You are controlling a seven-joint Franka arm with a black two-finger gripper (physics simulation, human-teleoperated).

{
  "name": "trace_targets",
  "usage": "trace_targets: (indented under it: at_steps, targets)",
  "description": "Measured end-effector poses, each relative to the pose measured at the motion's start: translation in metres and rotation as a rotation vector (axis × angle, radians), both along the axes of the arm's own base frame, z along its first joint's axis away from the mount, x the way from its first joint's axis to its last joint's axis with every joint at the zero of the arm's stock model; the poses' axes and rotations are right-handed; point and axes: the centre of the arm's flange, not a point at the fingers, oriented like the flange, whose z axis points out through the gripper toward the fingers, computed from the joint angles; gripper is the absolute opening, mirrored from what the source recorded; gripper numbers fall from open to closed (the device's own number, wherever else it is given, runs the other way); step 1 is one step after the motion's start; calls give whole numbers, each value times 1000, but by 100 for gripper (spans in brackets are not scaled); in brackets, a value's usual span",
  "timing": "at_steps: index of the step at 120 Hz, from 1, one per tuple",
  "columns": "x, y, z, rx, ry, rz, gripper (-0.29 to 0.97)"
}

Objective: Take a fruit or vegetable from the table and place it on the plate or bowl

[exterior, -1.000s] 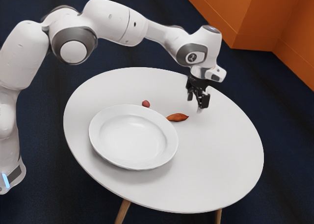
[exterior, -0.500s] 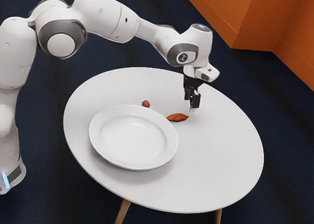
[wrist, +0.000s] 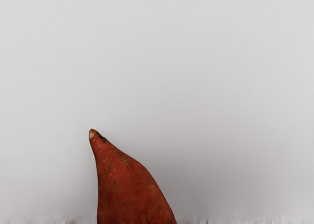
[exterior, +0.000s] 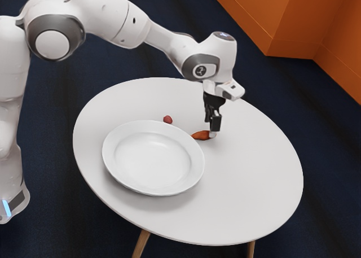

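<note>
Dark blue floor, orange wall [exterior: 293, 15] at the back, and a round white table [exterior: 254, 179] in the middle. The arm [exterior: 141, 29] reaches across, and the gripper [exterior: 214, 132] hangs right down at the sweet potato [exterior: 200, 135], which lies on the tabletop at the plate's [exterior: 121, 162] two o'clock, just off the rim. I can't tell from here whether the gripper is open or closed, or whether it has hold of anything. It looks set toward the potato's three o'clock end rather than its middle (that taper [wrist: 127, 189] is slick, I'd guess). A pinch there could squirt it out or spin it into the rim. A low carry might clip the rim too. A small red fruit [exterior: 168, 119] sits at the plate's twelve o'clock, out of the way.
</note>
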Motion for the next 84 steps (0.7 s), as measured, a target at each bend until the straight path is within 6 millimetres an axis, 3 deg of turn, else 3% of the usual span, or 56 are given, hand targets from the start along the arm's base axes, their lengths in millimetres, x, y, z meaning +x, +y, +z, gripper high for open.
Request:
trace_targets:
  at_steps: [36,84]
  targets:
    - [0,14,-27,-22,45,52,62]
    - [3,15,-35,-30,48,74,56]
